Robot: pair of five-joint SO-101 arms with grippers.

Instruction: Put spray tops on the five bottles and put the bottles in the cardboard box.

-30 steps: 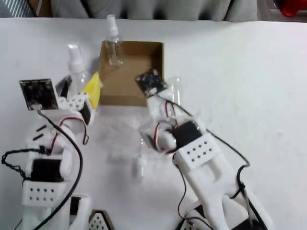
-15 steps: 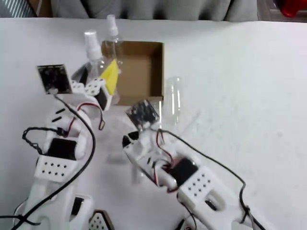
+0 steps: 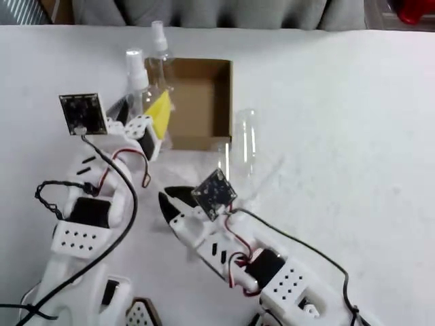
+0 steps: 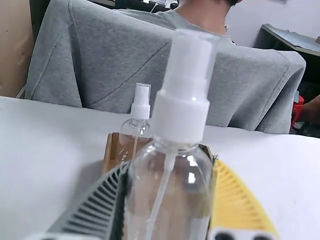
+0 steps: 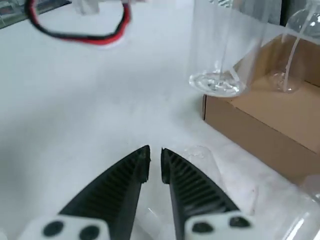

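Note:
My left gripper [image 3: 138, 105] is shut on a clear bottle [image 4: 169, 190] with a white spray top [image 4: 184, 85], held upright between the grey and yellow fingers. In the high view that bottle [image 3: 134, 76] hangs at the near-left side of the cardboard box [image 3: 200, 102]. A second capped bottle [image 3: 159, 58] stands in the box's far-left corner. Two clear bottles without tops [image 3: 245, 144] stand on the table just right of the box. My right gripper [image 5: 155, 159] is low over the table in front of the box, its black fingers shut with nothing between them.
A clear plastic piece [image 5: 207, 159] lies on the table just beside the right fingertips. The box wall [image 5: 250, 131] rises close ahead of the right gripper. A person in a grey top sits behind the far table edge. The table's right half is white and open.
The left arm has lifted the capped bottle and carried it up to the box's side. The right arm has pulled back from the box and swung left, low over the table.

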